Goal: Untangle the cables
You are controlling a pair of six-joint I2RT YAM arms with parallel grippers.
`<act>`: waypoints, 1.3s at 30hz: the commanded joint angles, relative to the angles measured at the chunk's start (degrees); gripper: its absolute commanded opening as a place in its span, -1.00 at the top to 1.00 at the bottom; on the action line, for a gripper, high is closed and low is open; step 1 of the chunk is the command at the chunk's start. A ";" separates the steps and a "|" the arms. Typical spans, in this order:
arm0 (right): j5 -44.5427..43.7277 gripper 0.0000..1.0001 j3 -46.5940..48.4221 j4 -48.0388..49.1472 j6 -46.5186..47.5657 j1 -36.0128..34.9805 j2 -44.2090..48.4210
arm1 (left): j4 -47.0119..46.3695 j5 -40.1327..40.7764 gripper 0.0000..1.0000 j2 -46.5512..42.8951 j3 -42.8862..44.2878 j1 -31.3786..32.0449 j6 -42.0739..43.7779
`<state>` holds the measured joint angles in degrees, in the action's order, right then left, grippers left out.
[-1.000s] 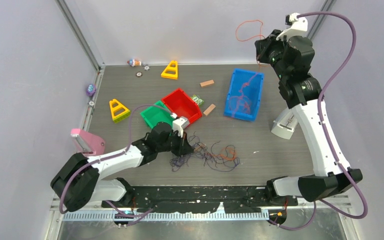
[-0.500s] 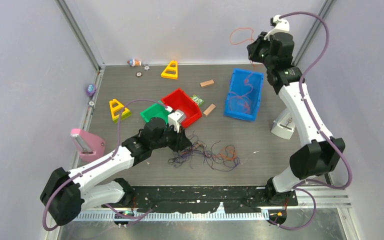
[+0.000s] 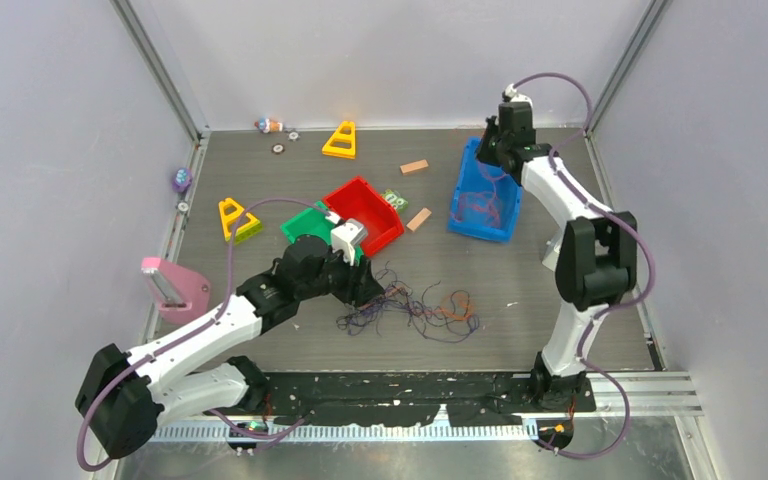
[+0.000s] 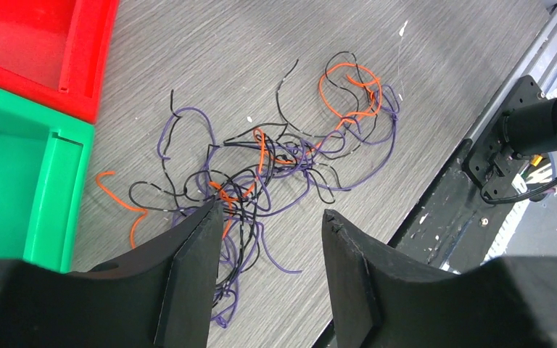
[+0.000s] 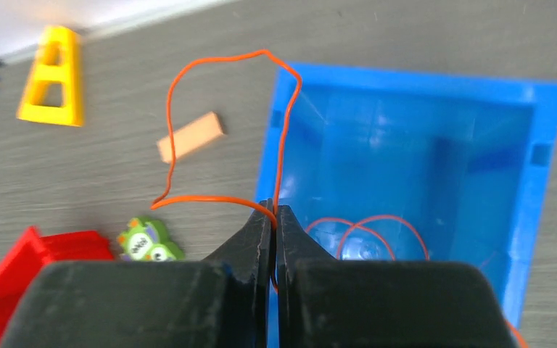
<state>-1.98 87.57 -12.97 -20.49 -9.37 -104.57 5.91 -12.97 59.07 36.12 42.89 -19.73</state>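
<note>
While the loose heap of thin purple, black and orange-red cables (image 4: pixel 275 163) lies tangled on the grey wood-grain table (image 3: pixel 260 170), near its front edge, one separate thin orange-red cable (image 5: pixel 210 197) is up at the far right. Left gripper (image 4: pixel 268 217) hangs right over the heap's near-left part, black fingers (image 4: pixel 188 268) spread apart, nothing between them. One fingertip overlaps a few strands; contact unclear. Right gripper (image 5: pixel 274 210) is clamped tight on the separate cable, which loops up and left from the tips, along the left rim of the blue plastic bin (image 5: pixel 406 78). More orange-red loops (image 5: pixel 388 217) lie inside that bin. Red plastic bin (image 4: pixel 87 43) and green plastic bin (image 4: pixel 14 181) touch each other, just beside the heap. Small orange block (image 5: pixel 191 136), yellow A-shaped piece (image 5: pixel 51 76) and green owl figure (image 5: pixel 147 244) sit left of the blue bin.
</note>
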 commanded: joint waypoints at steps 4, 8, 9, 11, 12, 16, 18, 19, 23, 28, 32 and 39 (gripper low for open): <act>-7.42 0.89 3.42 -6.97 -5.50 0.23 -9.58 | 0.43 1.18 -0.07 -1.28 2.25 0.13 1.53; -12.23 0.89 2.62 -7.03 -5.11 0.23 -12.33 | 0.66 1.50 -0.07 -1.48 2.18 0.12 1.83; -12.33 0.86 2.92 -7.45 -4.48 0.18 -13.44 | 0.71 1.61 -0.08 -1.45 2.20 0.10 1.92; -12.94 0.81 4.43 -8.68 -3.67 0.22 -15.20 | 1.02 1.71 -0.09 -1.40 2.29 0.15 2.14; -13.27 0.80 5.41 -9.10 -3.45 0.25 -15.74 | 0.98 1.76 -0.09 -1.39 2.29 0.09 2.19; -13.00 0.67 6.98 -10.91 -2.41 0.18 -17.18 | 1.10 2.02 -0.10 -1.49 2.25 0.08 2.24; -12.84 0.63 6.62 -11.09 -2.00 0.10 -16.01 | 1.26 2.02 -0.10 -1.47 2.20 0.16 2.24; -12.72 0.54 6.23 -11.26 -1.83 0.02 -15.44 | 1.36 2.14 -0.11 -1.46 2.20 0.09 2.28; -12.87 0.00 4.03 -11.30 -0.70 -0.96 -9.63 | 1.98 2.53 -0.13 -1.57 2.42 0.10 2.78; -13.95 -0.31 2.92 -12.93 0.32 -2.11 -2.42 | 3.06 3.23 -0.16 -1.19 3.30 0.08 3.72; -11.26 -0.51 0.34 -13.76 1.35 -2.64 2.48 | 3.46 3.83 -0.29 -0.44 3.45 0.08 4.06; 3.94 -0.88 -17.96 -9.44 6.65 -12.20 19.39 | 6.60 5.38 -0.69 2.41 4.91 0.11 5.23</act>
<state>-8.54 77.56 -24.01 -17.58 -15.55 -93.34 10.35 -9.13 59.86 37.74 42.89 -16.14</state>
